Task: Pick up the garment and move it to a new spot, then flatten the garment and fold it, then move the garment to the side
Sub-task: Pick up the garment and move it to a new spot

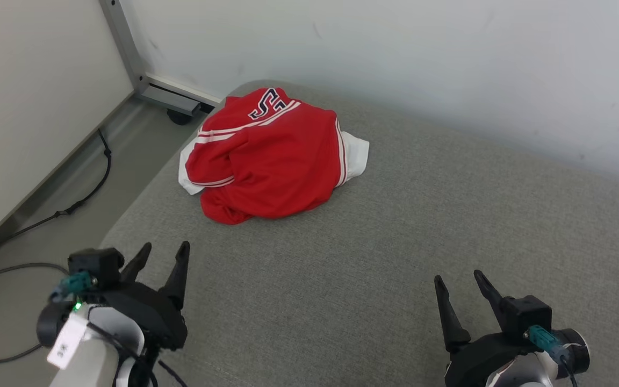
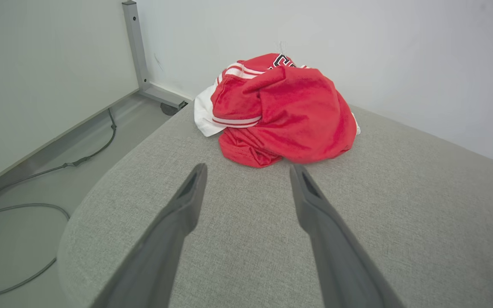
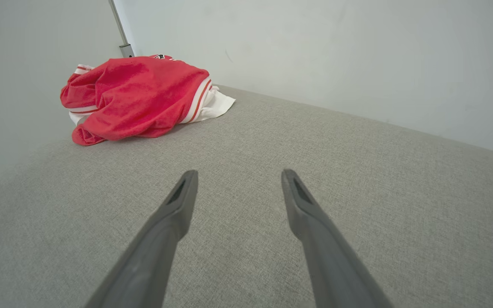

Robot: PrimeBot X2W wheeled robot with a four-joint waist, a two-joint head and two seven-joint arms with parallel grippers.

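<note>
A crumpled red garment [image 1: 269, 156] with white trim and dark lettering lies bunched at the far left corner of a grey fabric surface [image 1: 395, 242]. My left gripper [image 1: 164, 248] hovers open at the lower left, well short of the garment, with nothing between its fingers. My right gripper [image 1: 457, 278] is open and empty at the lower right. In the left wrist view the garment [image 2: 285, 115] sits just beyond the open left gripper [image 2: 248, 169]. In the right wrist view the garment [image 3: 139, 96] lies far off to the upper left of the open right gripper [image 3: 238, 173].
A white wall [image 1: 422, 59] runs close behind the grey surface. To the left the surface's rounded edge drops to a floor with dark cables [image 1: 35, 226] and a grey metal frame leg [image 1: 127, 54] on a caster. A pale panel [image 1: 24, 107] stands at far left.
</note>
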